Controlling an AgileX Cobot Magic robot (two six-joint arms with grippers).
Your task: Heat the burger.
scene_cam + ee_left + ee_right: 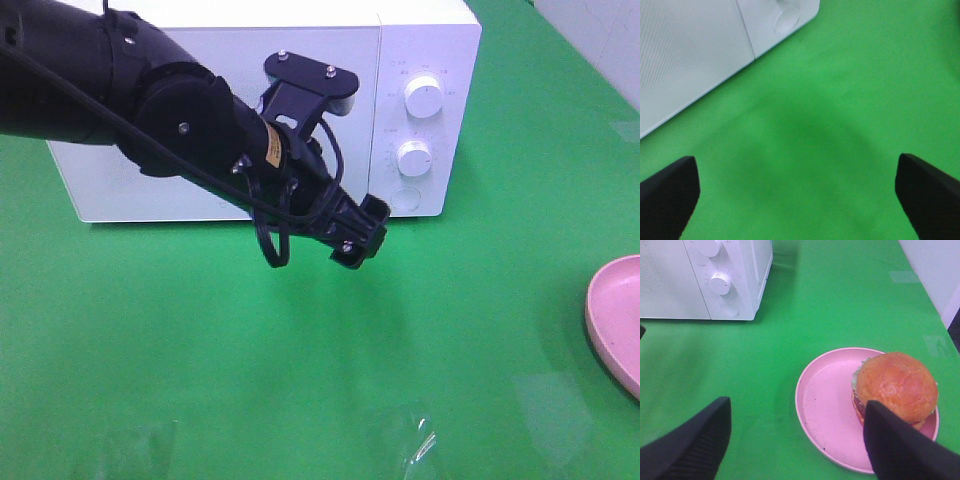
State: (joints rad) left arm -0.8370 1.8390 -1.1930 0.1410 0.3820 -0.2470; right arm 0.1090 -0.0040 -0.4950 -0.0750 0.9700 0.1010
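Right end effector [795, 440] gapes wide and empty above the burger [896, 389] sitting on its pink plate [825, 405], soft and squashy I reckon, so I'd pinch low across the bun, gently.

Left gripper [797, 192] and right gripper [795, 440] both hang with jaws spread wide, holding nothing

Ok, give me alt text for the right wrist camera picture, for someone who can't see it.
A burger with a glossy golden bun sits toward one side of a pink round plate on a green tabletop, seen between the open black jaws of the right gripper. A white microwave with two round knobs stands farther back, door closed.
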